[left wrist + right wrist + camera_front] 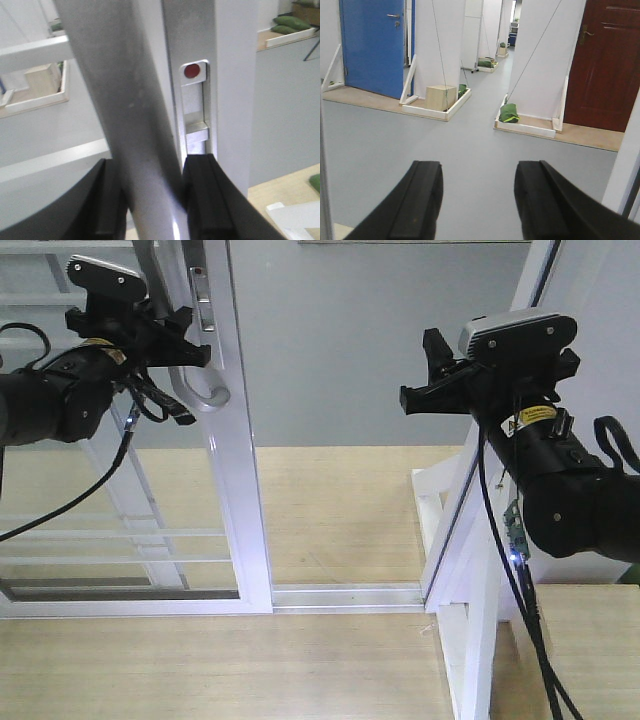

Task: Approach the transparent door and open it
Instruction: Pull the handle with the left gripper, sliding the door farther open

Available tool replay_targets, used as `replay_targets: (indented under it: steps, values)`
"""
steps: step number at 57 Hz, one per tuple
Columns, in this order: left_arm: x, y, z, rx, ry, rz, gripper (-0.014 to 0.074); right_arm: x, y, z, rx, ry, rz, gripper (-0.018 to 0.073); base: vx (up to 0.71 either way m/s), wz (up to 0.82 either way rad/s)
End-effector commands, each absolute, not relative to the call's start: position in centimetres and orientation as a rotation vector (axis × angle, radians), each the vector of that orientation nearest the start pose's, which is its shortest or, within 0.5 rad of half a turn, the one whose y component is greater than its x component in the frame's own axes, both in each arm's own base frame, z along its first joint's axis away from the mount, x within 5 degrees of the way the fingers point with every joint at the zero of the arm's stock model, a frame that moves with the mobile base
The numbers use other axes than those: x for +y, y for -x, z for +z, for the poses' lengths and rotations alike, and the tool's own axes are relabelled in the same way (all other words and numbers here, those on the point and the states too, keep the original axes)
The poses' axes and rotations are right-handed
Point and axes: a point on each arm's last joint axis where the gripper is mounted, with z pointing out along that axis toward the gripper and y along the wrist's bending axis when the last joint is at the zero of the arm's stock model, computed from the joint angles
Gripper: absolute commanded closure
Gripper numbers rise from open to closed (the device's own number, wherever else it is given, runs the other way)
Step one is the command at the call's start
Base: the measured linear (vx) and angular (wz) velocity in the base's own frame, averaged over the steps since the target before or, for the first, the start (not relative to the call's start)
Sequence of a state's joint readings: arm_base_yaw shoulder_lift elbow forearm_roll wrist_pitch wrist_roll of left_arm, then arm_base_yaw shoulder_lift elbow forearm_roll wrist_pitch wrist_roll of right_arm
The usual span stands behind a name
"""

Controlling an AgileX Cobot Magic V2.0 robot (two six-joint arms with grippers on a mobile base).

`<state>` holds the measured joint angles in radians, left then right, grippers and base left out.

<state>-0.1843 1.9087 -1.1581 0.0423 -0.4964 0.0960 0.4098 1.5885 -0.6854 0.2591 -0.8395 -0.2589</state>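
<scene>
Left gripper (186, 336) around handle (207, 392) of transparent door (240, 500) (at left); right gripper (432, 370) apart, beside frame (452, 530)

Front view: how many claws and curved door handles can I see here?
Claws: 2, the left claw and the right claw
Curved grey handle: 1
Total: 3

The transparent door (245, 520), white-framed glass with a curved grey handle (224, 396), stands upright, partly open.
</scene>
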Motion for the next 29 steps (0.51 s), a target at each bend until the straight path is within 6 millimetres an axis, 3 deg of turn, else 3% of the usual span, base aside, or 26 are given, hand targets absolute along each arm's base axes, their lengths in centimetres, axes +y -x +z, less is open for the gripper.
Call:
replay_targets:
  steps: [1, 19, 29]
  values:
    - [-5.2, -42.2, 27.8, 1.513, -0.114, -0.036, 0.0242, 10.9, -30.0, 26.4, 1.403, 0.208, 0.097, 0.0153, 0.00, 0.00]
    - [-3.1, -42.1, 27.9, 1.554, -0.085, 0.004, 0.0242, 10.9, -30.0, 26.4, 1.403, 0.208, 0.097, 0.0153, 0.00, 0.00]
    - [-2.0, -40.7, 28.1, 1.533, -0.074, 0.028, 0.0265, 10.9, -30.0, 26.4, 1.403, 0.208, 0.097, 0.0153, 0.00, 0.00]
